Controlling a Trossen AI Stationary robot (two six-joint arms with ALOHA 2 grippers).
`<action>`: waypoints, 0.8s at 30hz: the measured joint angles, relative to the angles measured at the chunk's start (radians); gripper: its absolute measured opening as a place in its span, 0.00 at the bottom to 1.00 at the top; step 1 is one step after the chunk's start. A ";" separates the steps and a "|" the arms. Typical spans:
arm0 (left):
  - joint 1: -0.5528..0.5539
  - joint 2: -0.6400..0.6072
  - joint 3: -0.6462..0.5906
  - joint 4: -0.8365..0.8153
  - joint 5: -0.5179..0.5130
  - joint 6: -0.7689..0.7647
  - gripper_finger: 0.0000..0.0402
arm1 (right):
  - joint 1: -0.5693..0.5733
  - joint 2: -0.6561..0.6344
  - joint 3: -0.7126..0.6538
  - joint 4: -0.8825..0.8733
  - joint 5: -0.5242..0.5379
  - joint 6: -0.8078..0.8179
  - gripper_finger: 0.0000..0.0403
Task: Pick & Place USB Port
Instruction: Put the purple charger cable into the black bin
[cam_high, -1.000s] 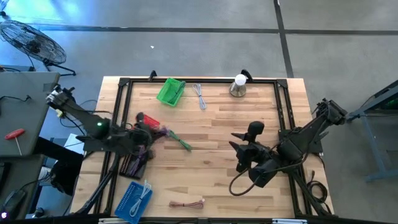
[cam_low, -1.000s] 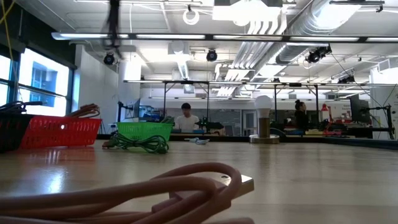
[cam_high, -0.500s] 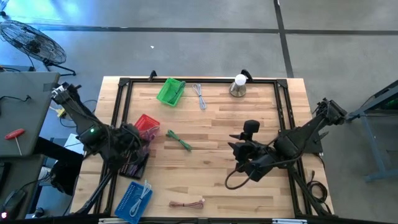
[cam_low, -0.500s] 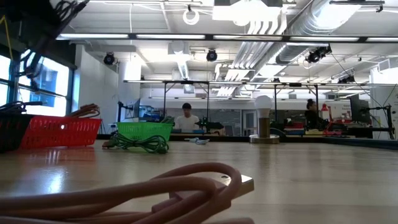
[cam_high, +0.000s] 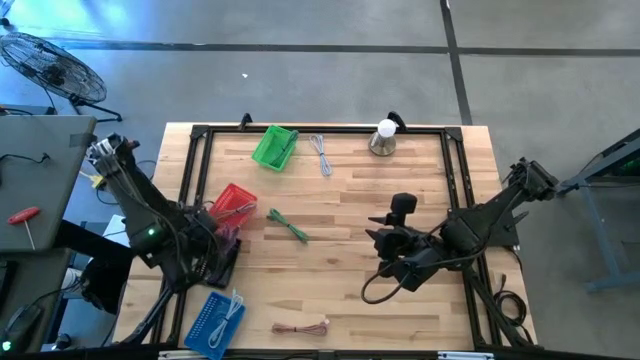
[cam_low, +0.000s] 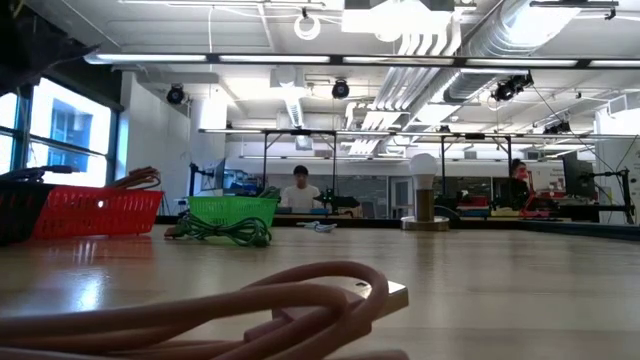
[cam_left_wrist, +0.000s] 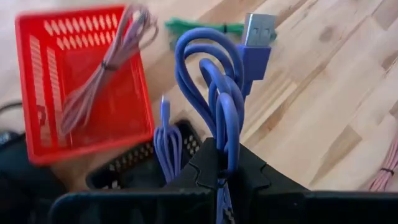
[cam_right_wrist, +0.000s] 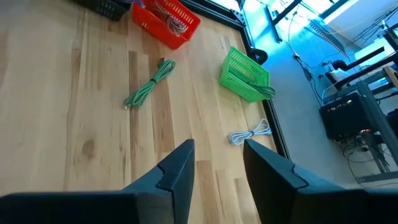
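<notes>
My left gripper is shut on a coiled blue USB cable, whose flat USB plug sticks out past the loops. In the high view that gripper hovers at the table's left, between the red basket and the black basket. The red basket holds a pale purple cable. My right gripper is open over bare wood near the table's middle right and touches nothing. My left gripper pinches the blue cable's bundled loops between its two fingers, several strands together. The loops and the plug stand out beyond the fingertips, lifted clear of the table. The gripper itself hides how far back the strands reach.
A green cable lies mid-table. A green basket, a white cable and a bulb on a stand sit near the far edge. A blue basket and a pink cable lie at the near edge.
My left gripper, still shut on the blue cable, has drawn back from over the red basket toward the table's left and near edge, ending beside the black basket. The red basket now shows uncovered.
</notes>
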 joint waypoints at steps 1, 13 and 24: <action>-0.010 0.008 0.000 -0.004 0.013 -0.022 0.02 | 0.000 0.000 -0.016 0.019 0.002 -0.012 0.32; -0.112 0.078 0.000 -0.073 0.184 -0.246 0.03 | -0.046 0.001 -0.219 0.355 -0.076 -0.254 0.32; -0.110 0.118 -0.038 -0.018 0.293 -0.283 0.04 | -0.059 0.001 -0.221 0.434 -0.146 -0.320 0.32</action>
